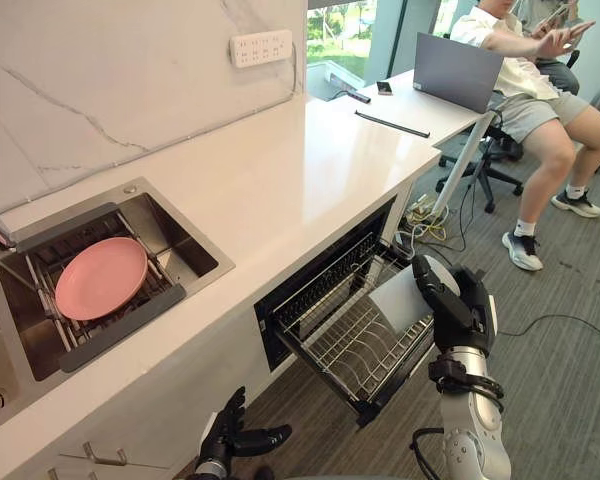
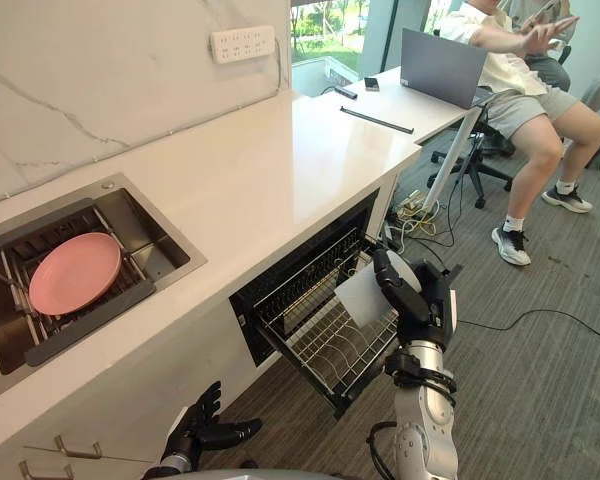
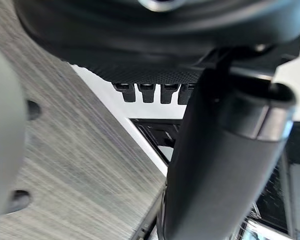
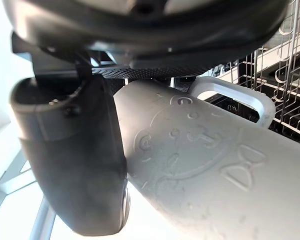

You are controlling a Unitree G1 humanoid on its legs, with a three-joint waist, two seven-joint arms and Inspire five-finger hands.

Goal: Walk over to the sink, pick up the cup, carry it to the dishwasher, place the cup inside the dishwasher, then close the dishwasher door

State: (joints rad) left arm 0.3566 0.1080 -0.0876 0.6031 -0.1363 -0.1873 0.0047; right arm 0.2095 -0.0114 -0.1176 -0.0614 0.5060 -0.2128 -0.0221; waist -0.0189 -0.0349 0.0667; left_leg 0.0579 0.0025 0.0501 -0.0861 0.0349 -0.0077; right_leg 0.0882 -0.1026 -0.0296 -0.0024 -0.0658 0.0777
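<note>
Bottom centre, the left hand (image 1: 235,432) hangs low with fingers loosely spread, holding nothing. Lower right, the right hand (image 1: 456,306) is wrapped round the pale cup (image 1: 395,300), held just above the pulled-out dishwasher rack (image 1: 352,352). Pickup and carry look done; setting it down and closing up are left. The cup's raised emblem gives no readable writing. Mid-left, a pink plate (image 1: 101,277) lies in the sink (image 1: 192,243)

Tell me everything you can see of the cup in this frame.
The cup is pale grey-white, matte and plastic-looking, with a loop handle and a raised round emblem and bow on its side. The right hand is curled round it, holding it tilted over the pulled-out wire rack of the open dishwasher.
</note>
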